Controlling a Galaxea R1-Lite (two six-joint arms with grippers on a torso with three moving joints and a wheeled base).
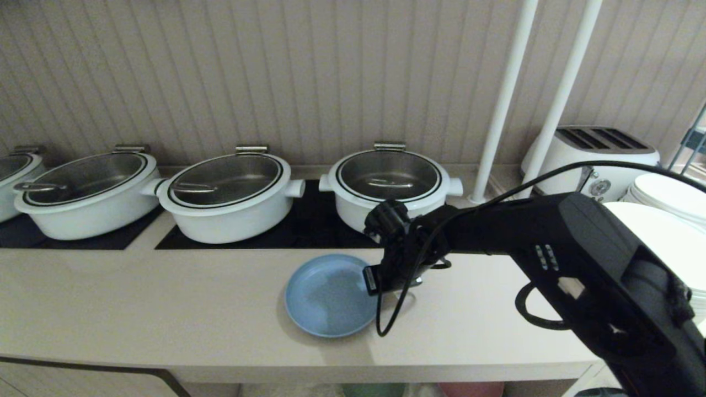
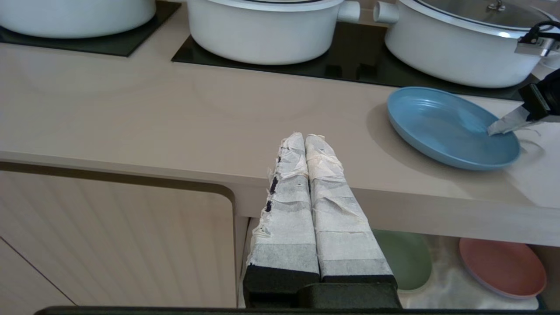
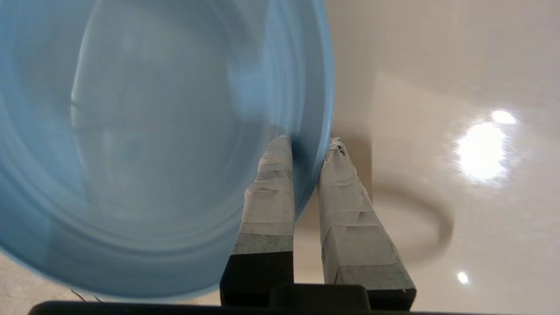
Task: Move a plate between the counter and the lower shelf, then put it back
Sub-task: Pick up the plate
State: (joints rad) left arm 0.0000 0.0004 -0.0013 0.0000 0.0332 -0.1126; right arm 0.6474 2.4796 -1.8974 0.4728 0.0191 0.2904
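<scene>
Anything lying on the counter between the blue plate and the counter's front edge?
No. In the head view the counter is bare between the plate and its front edge; the left wrist view shows the same.

Matte blue plate [image 1: 330, 295], smooth beige counter [image 1: 165, 309], glossy white pots [image 1: 231, 193], paper-taped fingers [image 3: 267, 192].

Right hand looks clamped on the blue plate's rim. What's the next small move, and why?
Probably a short, straight lift. The right hand has one finger inside and one outside the rim of the plate, which seems to rest on the counter. The white pot stands close behind, so raise it before swinging toward the lower shelf.
</scene>
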